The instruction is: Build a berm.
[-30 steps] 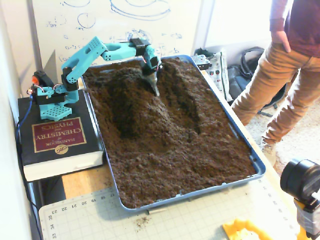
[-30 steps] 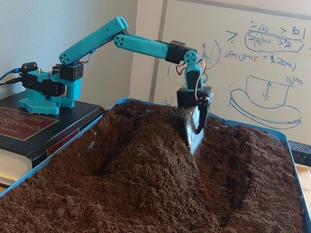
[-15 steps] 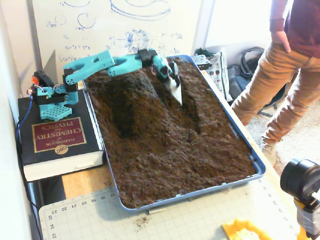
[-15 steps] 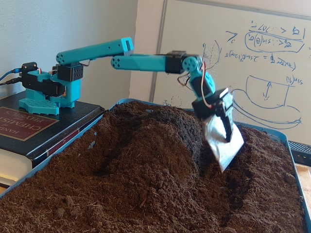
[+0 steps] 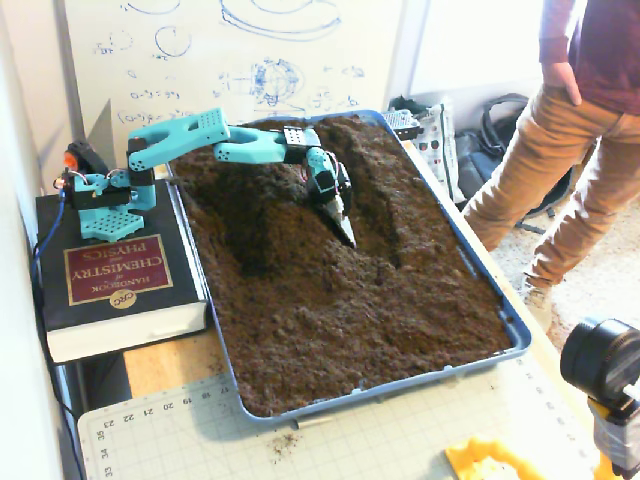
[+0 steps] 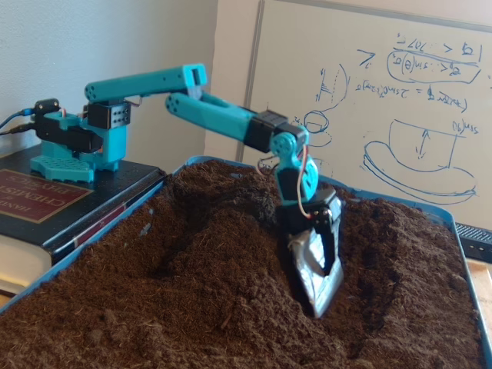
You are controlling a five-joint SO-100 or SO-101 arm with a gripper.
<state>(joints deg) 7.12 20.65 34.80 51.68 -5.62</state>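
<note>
My gripper (image 6: 319, 288) points down with a flat silvery blade (image 6: 315, 273) at its end, the tip pressed into the soil; whether my fingers are clamped on that blade or it is fixed to them I cannot tell, and the jaw gap does not show in either fixed view. In the higher fixed view the gripper (image 5: 343, 228) sits on the right flank of the berm (image 5: 265, 215), where the slope meets a sunken groove (image 5: 385, 215) running alongside it.

The berm (image 6: 207, 254) is the tallest heap in the tray, a long ridge of dark brown crumbly soil with a rounded top, starting near the far end of the tray and running toward the near end. My blade touches its side a little past the crest, toward the groove. Beyond the groove a lower hump of soil (image 5: 400, 165) lies along the right edge of the tray.

My turquoise arm (image 5: 220, 140) reaches out over the berm from its base (image 5: 100, 195), which stands on a thick black book (image 5: 115, 275) just beside the left side of the blue tray (image 5: 515, 335).

A whiteboard (image 6: 400, 92) with blue sketches stands behind the tray. A person in tan trousers (image 5: 560, 170) stands at the right of the higher view.
</note>
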